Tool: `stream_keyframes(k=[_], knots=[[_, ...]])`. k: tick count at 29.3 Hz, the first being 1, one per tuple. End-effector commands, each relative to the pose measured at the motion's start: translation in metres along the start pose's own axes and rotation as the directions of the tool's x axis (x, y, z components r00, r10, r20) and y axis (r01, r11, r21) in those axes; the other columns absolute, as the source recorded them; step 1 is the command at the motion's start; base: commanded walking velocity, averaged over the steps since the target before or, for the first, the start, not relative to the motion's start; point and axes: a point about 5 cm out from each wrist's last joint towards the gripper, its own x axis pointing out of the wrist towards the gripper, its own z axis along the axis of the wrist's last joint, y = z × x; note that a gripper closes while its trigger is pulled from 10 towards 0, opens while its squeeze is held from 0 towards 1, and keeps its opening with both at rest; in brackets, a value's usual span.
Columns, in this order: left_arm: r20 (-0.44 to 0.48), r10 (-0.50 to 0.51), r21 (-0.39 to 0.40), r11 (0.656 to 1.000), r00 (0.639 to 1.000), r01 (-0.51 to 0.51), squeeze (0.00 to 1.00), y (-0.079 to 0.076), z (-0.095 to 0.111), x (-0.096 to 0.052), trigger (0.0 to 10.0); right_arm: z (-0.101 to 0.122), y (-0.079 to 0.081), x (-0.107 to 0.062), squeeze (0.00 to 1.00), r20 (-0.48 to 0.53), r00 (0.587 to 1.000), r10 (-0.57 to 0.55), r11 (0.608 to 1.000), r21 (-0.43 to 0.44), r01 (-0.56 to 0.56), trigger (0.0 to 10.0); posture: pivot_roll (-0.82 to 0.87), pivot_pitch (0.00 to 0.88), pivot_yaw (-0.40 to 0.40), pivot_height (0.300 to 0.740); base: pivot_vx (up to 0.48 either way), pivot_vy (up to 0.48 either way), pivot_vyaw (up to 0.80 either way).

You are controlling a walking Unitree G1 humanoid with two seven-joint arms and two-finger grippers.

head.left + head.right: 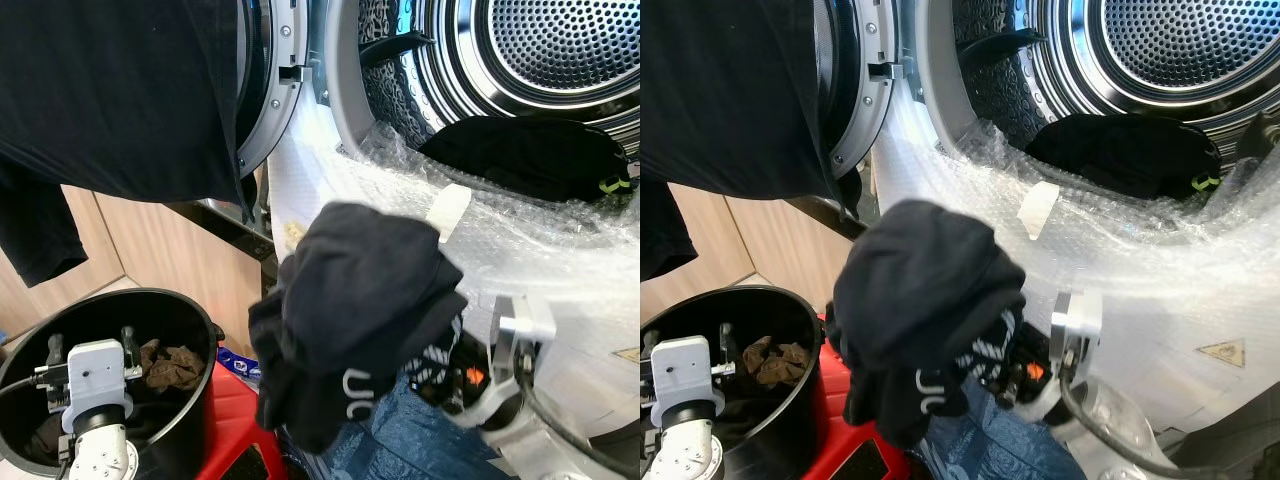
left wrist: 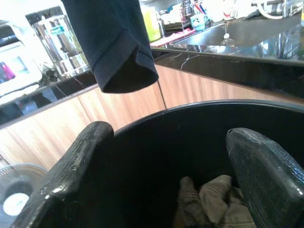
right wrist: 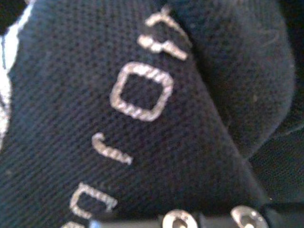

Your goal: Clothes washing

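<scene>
Head views show a bundled black garment [image 1: 360, 300] with white lettering hanging bunched over the right gripper [image 1: 1015, 375], raised just below the open washer drum [image 1: 560, 50]; the fingers are buried in the cloth, so they look clenched on it, likely to lift the load as one lump toward the opening. Another dark garment [image 1: 530, 155] already lies inside the drum at its front lip. Bubble wrap [image 1: 540, 240] covers the washer's front below the opening, perhaps to shield it from the arm. Lower down and to the left, the left gripper [image 2: 171, 190] hovers with its fingers spread apart over a black bucket [image 1: 195, 305], where a brown cloth [image 1: 170, 365] waits at the bottom. A black shirt [image 1: 120, 100] hangs over the open washer door [image 1: 270, 90].
</scene>
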Motion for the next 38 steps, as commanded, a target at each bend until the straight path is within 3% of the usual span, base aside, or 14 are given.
stream_keyframes(k=[1, 5, 6, 9, 13, 25, 32, 34, 38], knots=[[0.020, 0.012, 0.041, 0.999, 1.000, -0.013, 0.00, 0.004, 0.002, 0.008, 10.0, 0.009, 0.000, 0.002, 0.00, 0.033, 0.999, -0.001, 1.000, -0.016, 0.001, 0.0, 0.11, 0.008, -0.053, 0.740, 0.000, 0.000, 0.00], [0.165, -0.128, 0.216, 0.972, 0.978, 0.091, 0.00, 0.004, 0.016, 0.014, 10.0, 0.014, -0.002, 0.006, 0.00, 0.045, 0.999, -0.017, 0.999, -0.035, 0.019, 0.0, 0.12, 0.012, -0.054, 0.740, 0.000, 0.000, 0.00], [0.170, -0.130, 0.220, 0.971, 0.977, 0.091, 0.00, 0.006, 0.016, 0.014, 10.0, 0.015, -0.003, 0.007, 0.00, 0.050, 0.999, -0.022, 0.999, -0.040, 0.024, 0.0, 0.12, 0.012, -0.054, 0.740, 0.000, 0.000, 0.00], [0.158, -0.104, 0.200, 0.977, 0.982, 0.071, 0.00, 0.010, 0.015, 0.014, 10.0, 0.026, -0.001, 0.013, 0.00, 0.096, 0.995, -0.004, 0.998, -0.056, 0.009, 0.0, 0.13, 0.015, -0.055, 0.740, 0.000, 0.000, 0.00], [0.163, -0.125, 0.181, 0.979, 0.979, 0.095, 0.00, -0.001, 0.015, 0.011, 10.0, 0.043, 0.006, 0.024, 0.00, 0.173, 0.980, 0.094, 0.995, -0.060, -0.085, 0.0, 0.13, 0.016, -0.056, 0.740, 0.000, 0.000, 0.00], [0.153, -0.142, 0.159, 0.980, 0.978, 0.117, 0.00, -0.009, 0.014, 0.010, 10.0, 0.075, 0.002, 0.042, 0.00, 0.208, 0.952, 0.224, 0.972, -0.116, -0.203, 0.0, 0.13, 0.007, -0.052, 0.740, 0.000, 0.000, 0.00], [0.161, -0.155, 0.151, 0.980, 0.975, 0.131, 0.00, -0.015, 0.016, 0.013, 10.0, 0.093, -0.012, 0.064, 0.00, 0.191, 0.953, 0.234, 0.961, -0.196, -0.196, 0.0, 0.12, 0.001, -0.046, 0.740, 0.000, 0.000, 0.00], [0.162, -0.153, 0.144, 0.981, 0.975, 0.130, 0.00, -0.016, 0.017, 0.013, 10.0, 0.105, -0.026, 0.077, 0.00, 0.192, 0.962, 0.196, 0.949, -0.283, -0.137, 0.0, 0.12, 0.000, -0.042, 0.740, 0.000, 0.000, 0.00], [0.159, -0.160, 0.139, 0.981, 0.974, 0.139, 0.00, -0.018, 0.016, 0.012, 10.0, 0.126, -0.037, 0.092, 0.00, 0.215, 0.960, 0.179, 0.928, -0.361, -0.092, 0.0, 0.12, 0.000, -0.038, 0.740, 0.000, 0.000, 0.00]])
